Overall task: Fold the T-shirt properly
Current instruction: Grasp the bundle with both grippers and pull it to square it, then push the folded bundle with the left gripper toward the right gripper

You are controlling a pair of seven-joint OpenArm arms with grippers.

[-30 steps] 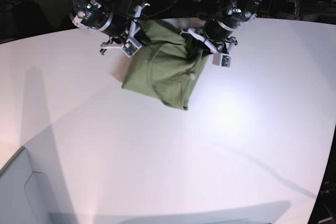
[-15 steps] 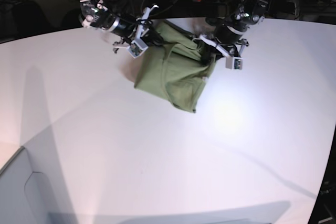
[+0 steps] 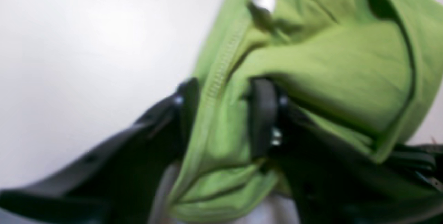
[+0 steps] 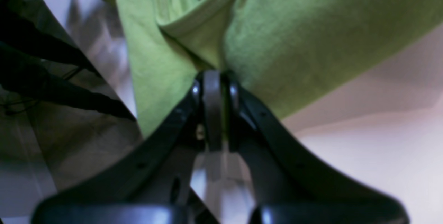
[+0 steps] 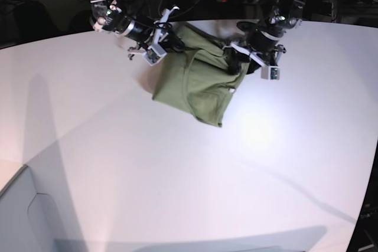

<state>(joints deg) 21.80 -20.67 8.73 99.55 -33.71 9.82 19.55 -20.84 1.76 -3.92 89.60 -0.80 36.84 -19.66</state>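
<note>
Right tool [image 4: 215, 78] fills the lower centre, black fingers [image 4: 173, 120] pressed together at the tips, pinching the T-shirt [image 4: 294, 33]. Olive-green fabric spreads up and to the right from the pinch point. A ribbed hem or neckline edge [image 4: 204, 9] curves just above the fingertips, with folded layers to its left. White bench [image 4: 373, 141] lies right and below the cloth. Dark blurred shapes at the left edge, unidentifiable.
</note>
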